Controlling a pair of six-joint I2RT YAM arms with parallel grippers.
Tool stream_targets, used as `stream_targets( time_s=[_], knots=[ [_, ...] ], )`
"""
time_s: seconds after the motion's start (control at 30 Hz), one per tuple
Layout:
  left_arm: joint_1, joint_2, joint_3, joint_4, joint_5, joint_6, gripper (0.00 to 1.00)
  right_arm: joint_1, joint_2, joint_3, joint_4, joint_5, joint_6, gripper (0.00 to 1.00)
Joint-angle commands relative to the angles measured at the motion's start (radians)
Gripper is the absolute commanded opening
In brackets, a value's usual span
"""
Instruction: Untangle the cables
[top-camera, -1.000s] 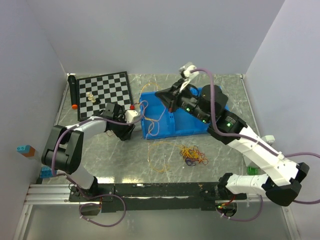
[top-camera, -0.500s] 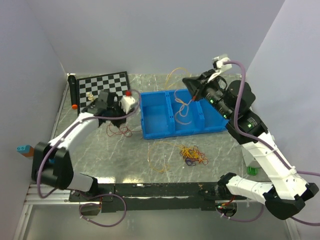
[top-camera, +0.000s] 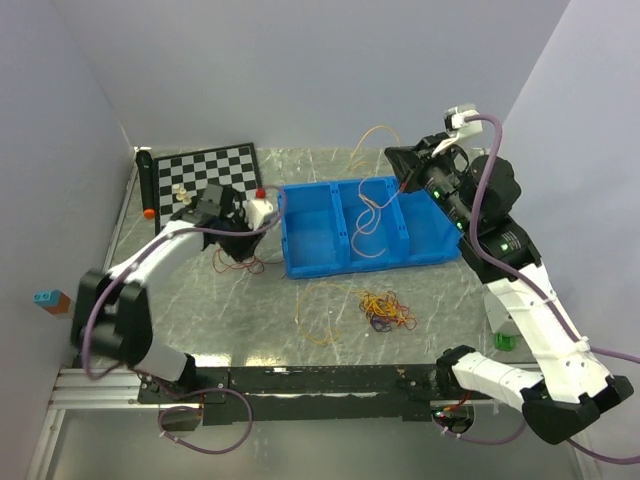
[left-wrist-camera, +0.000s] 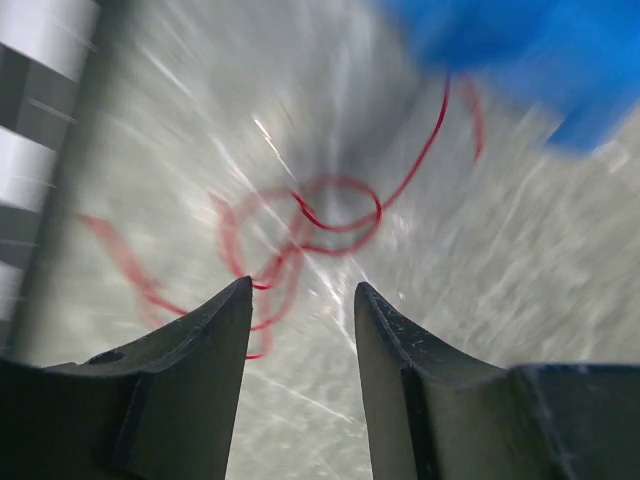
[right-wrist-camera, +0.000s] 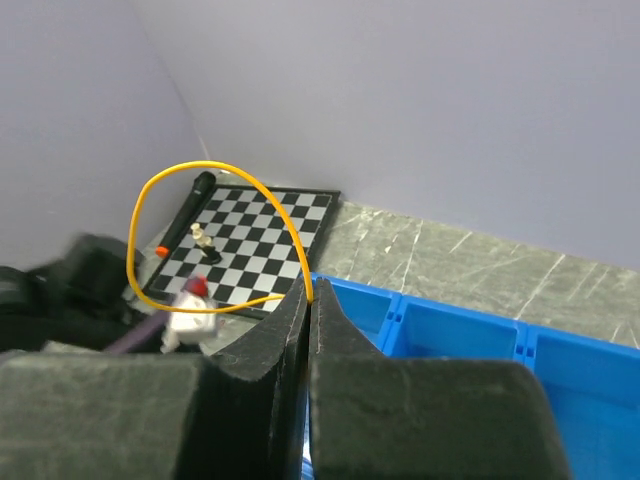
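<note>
In the top view my right gripper (top-camera: 400, 183) hangs over the blue bin (top-camera: 320, 266), shut on a yellow-orange cable (top-camera: 372, 215). That cable arcs above the gripper and dangles into the bin's middle compartment. The right wrist view shows the same cable (right-wrist-camera: 142, 225) pinched at the closed tips of the right gripper (right-wrist-camera: 310, 288). My left gripper (top-camera: 236, 248) is open just above a red cable (top-camera: 248, 264) lying left of the bin. The red cable (left-wrist-camera: 340, 205) loops ahead of the left gripper (left-wrist-camera: 300, 292), one strand below the left fingertip. A tangle of cables (top-camera: 386, 310) lies in front of the bin.
A chessboard (top-camera: 215, 170) with a few pieces (top-camera: 180, 193) lies at the back left, a black marker (top-camera: 146, 185) along its left edge. A loose yellow strand (top-camera: 316, 326) lies left of the tangle. A green block (top-camera: 503, 340) sits by the right arm.
The right arm has lifted the yellow-orange cable up and to the right, over the bin. The left gripper has risen, still open, over the red cable left of the bin.
</note>
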Motion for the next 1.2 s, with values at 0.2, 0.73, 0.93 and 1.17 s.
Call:
stream_targets(
  time_s=[0.2, 0.73, 0.93, 1.17],
  knots=[
    [0.001, 0.187, 0.041, 0.071, -0.07, 0.069, 0.61, -0.032, 0.077, 0.007, 0.073, 0.011, 0.019, 0.0],
    [0.001, 0.23, -0.039, 0.126, -0.054, 0.063, 0.07, -0.043, 0.202, -0.103, 0.099, 0.156, 0.042, 0.0],
    [0.001, 0.104, 0.045, 0.016, -0.025, 0.032, 0.01, -0.041, 0.254, -0.165, -0.019, 0.255, 0.141, 0.02],
    [-0.007, -0.037, 0.236, -0.125, 0.061, -0.035, 0.01, -0.005, 0.26, -0.228, -0.045, 0.232, 0.197, 0.5]
  ],
)
